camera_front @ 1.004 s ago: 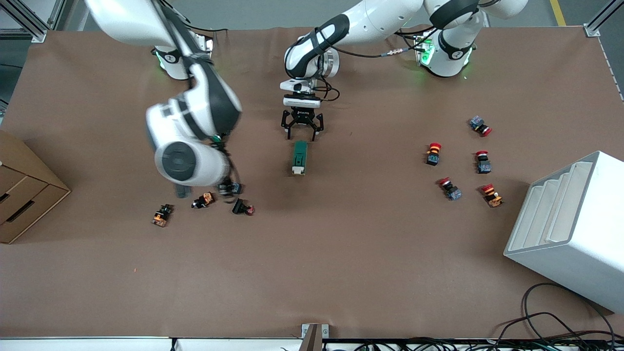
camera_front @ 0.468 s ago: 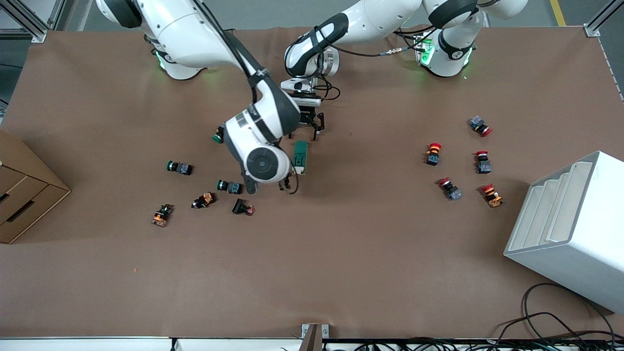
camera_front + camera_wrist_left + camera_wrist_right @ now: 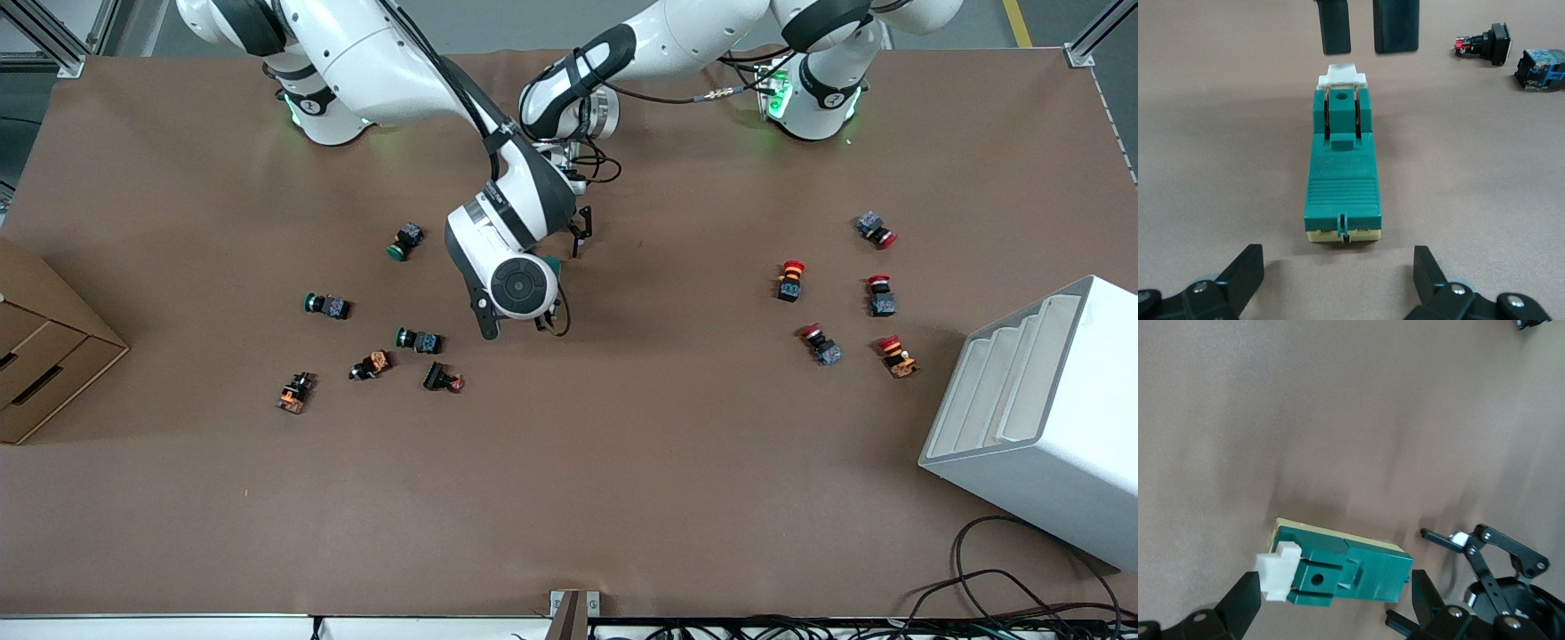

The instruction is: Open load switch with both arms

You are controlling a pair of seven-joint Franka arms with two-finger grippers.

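The load switch (image 3: 1341, 173) is a dark-green block lying flat on the brown table, with a white tab (image 3: 1341, 75) at the end nearer the front camera. In the front view only a green sliver (image 3: 553, 263) shows under the right arm's wrist (image 3: 520, 286). My left gripper (image 3: 1337, 259) stands open just off the switch's cream end, touching nothing; one finger (image 3: 582, 236) shows in the front view. My right gripper (image 3: 1335, 588) hangs open over the switch, one finger past the tab and one past the other end.
Green, orange and black push-buttons (image 3: 420, 340) lie scattered toward the right arm's end; two show in the left wrist view (image 3: 1485, 45). Red-capped push-buttons (image 3: 789, 280) lie toward the left arm's end beside a white rack (image 3: 1040, 418). A cardboard box (image 3: 44, 347) sits at the table's edge.
The right arm has swung from over the green and orange push-buttons to above the load switch, now covering it in the front view. The left gripper has stayed at the switch's end.
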